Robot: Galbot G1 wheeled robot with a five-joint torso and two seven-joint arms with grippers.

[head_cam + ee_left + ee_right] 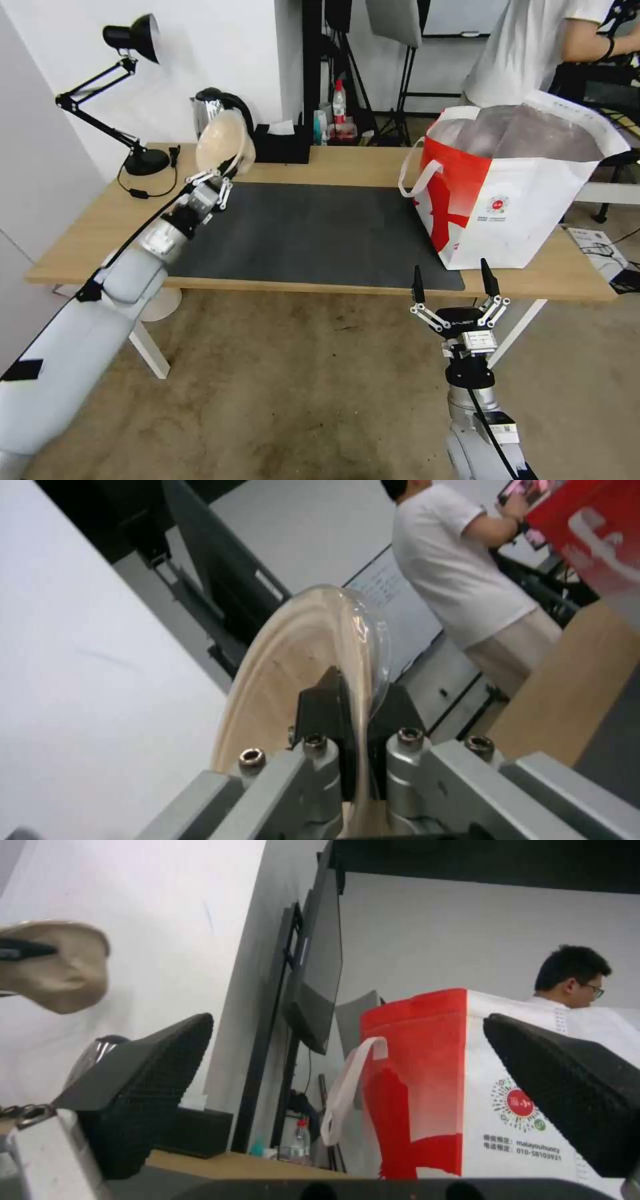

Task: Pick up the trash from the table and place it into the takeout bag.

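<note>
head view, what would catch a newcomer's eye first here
The round tan lidded bowl stands out, pinched on edge by the left gripper and held in the air above the far left corner of the dark grey mat. Next comes the boxy white takeout bag with a red side panel, open on the table's right end, with the open right gripper below the near edge.

A studio-like lab: light stands (400, 80), a whiteboard (393, 605), a desk lamp (127, 100) on the table (333, 167).
</note>
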